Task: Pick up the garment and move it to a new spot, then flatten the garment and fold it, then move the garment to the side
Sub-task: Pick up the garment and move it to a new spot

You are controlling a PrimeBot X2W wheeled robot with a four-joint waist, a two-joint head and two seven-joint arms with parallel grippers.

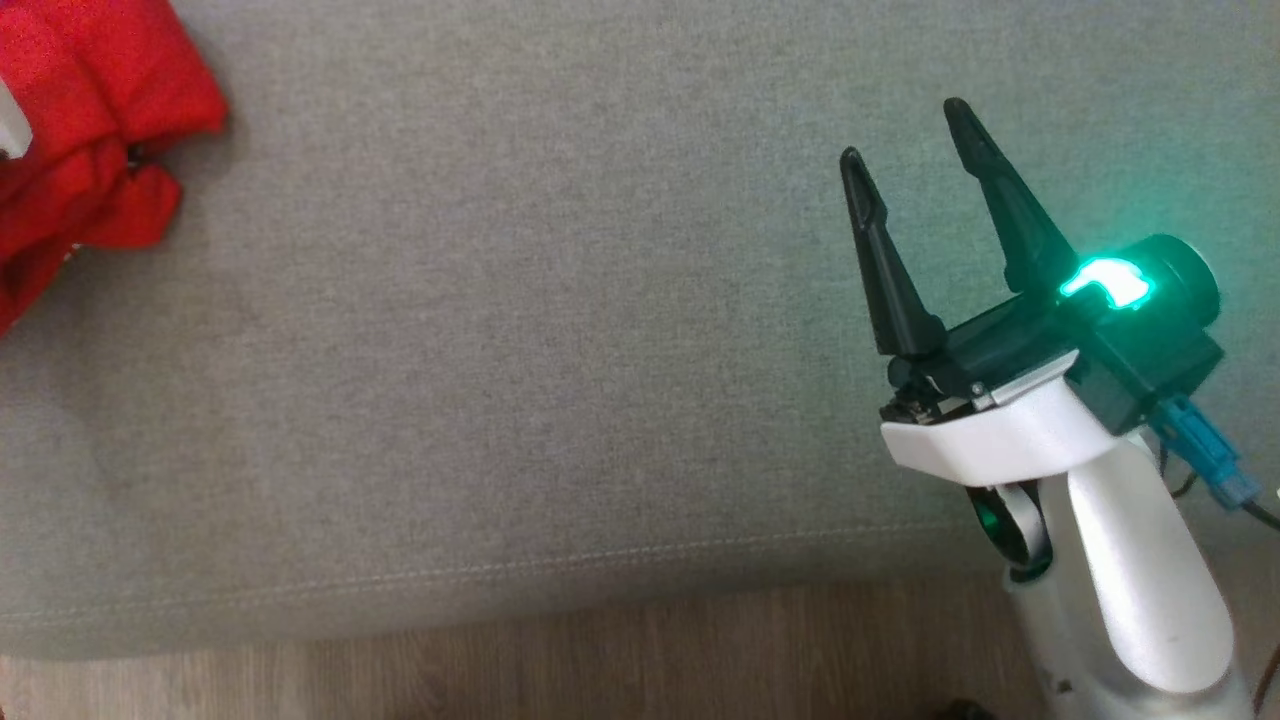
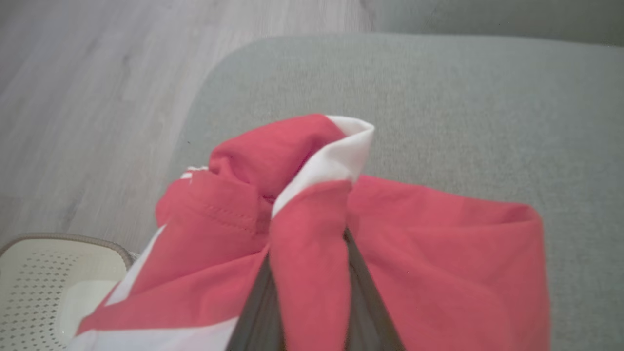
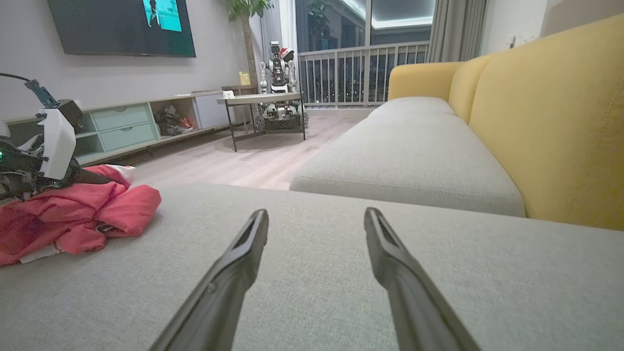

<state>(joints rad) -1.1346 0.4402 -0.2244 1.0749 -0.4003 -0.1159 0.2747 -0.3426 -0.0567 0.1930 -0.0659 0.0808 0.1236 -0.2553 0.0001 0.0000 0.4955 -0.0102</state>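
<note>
The head view looks straight down on the grey seat (image 1: pixel 500 350) from high up. The left wrist view is very close to the red cloth (image 2: pixel 438 253). The right wrist view looks low across the seat (image 3: pixel 317 302). All three see the cloth (image 3: pixel 73 214).

Soft, even room light, nothing harsh.
A green lamp (image 1: pixel 1105 283) on the right gripper (image 1: pixel 902 130) tints the grey cushion (image 1: pixel 500 350) around it; up close in the left wrist view, the red garment (image 2: pixel 438 253) smears blurry and washed-out.
</note>
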